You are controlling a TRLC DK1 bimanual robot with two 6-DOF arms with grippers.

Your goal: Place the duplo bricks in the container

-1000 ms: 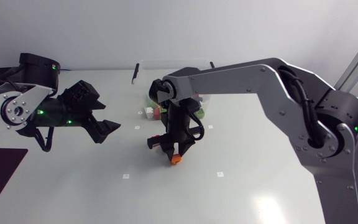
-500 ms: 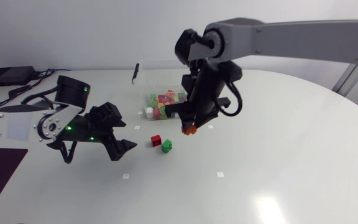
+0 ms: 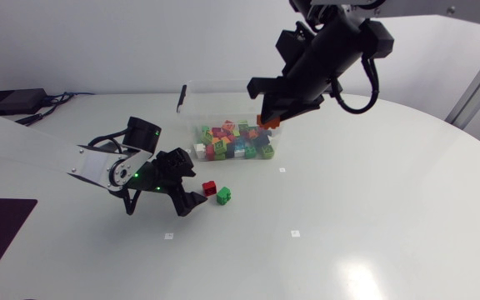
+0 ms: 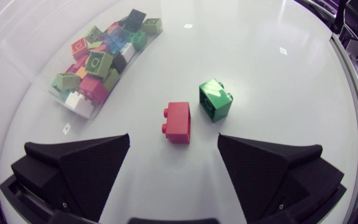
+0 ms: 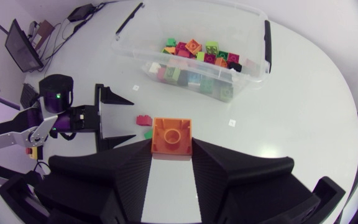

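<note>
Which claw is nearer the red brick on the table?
Left. The left claw is open with the red brick just ahead of it; the right claw is in the air short of the container, shut on an orange brick.

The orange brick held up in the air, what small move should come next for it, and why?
Probably carry it a little further ahead, then let go. The right gripper is shut on the orange brick, and in the right wrist view the container lies ahead of the gripper, so the brick may not hang squarely over it yet.
</note>
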